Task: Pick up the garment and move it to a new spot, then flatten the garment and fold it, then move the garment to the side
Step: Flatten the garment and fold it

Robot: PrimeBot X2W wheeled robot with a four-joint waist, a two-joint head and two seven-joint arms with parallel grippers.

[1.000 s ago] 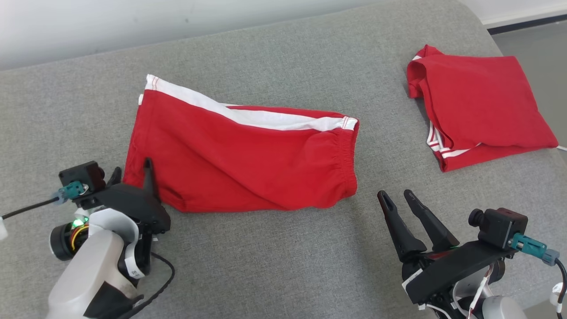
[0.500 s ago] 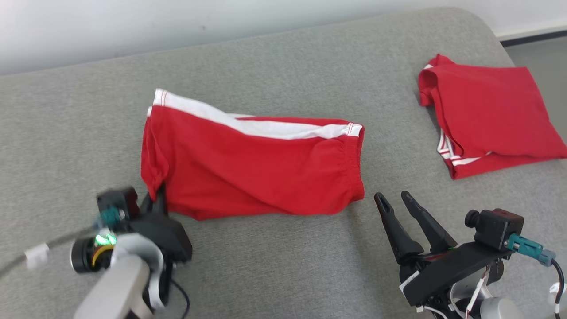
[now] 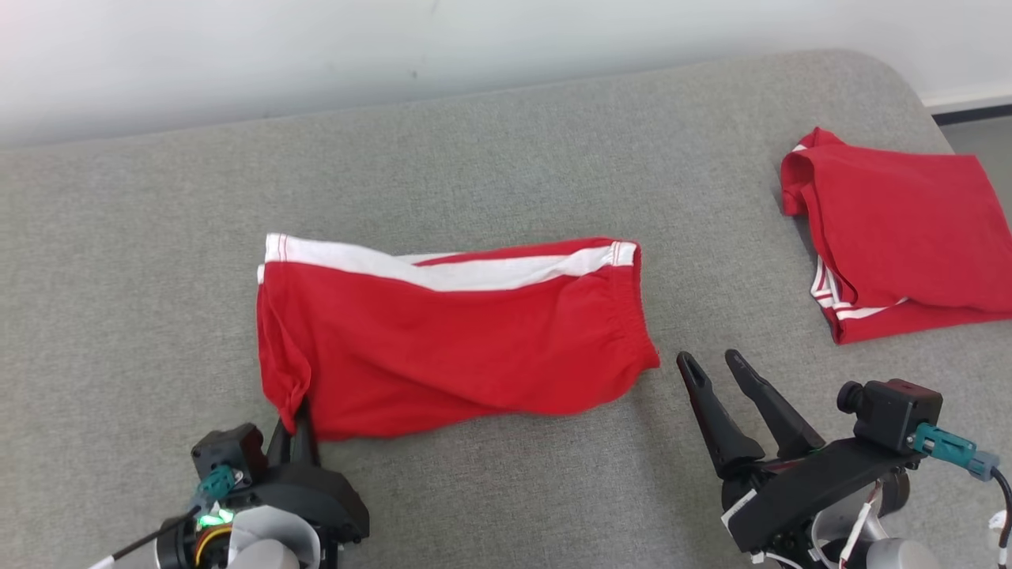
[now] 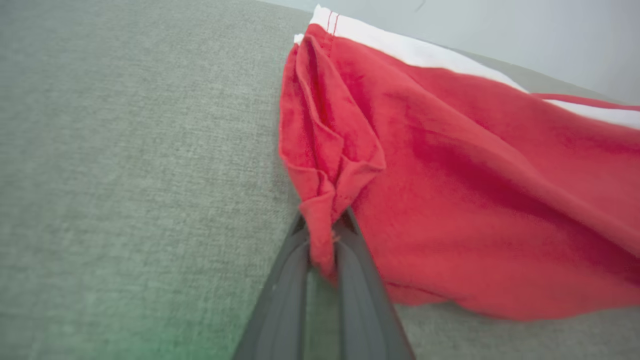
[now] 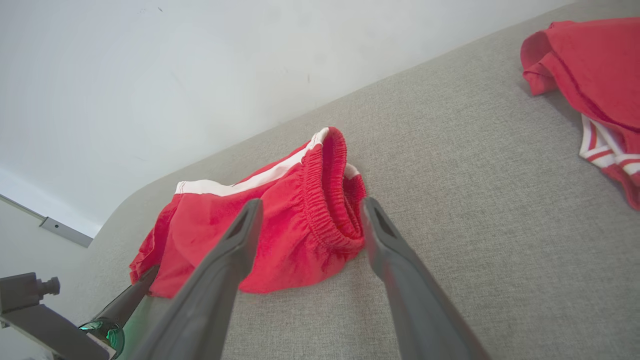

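On couch (image 3: 506, 158), shorts (image 3: 451, 340) lie centre; 2nd garment (image 3: 901, 237) well apart to R.

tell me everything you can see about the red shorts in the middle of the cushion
The red shorts look like soft knit, with a white side stripe along the far edge and a gathered elastic waistband at the robot's right end. They lie mostly flat, slightly wrinkled, on the grey upholstered surface. The near hem corner is bunched and pinched in the shut left gripper. The open right gripper is close to the waistband but not touching.
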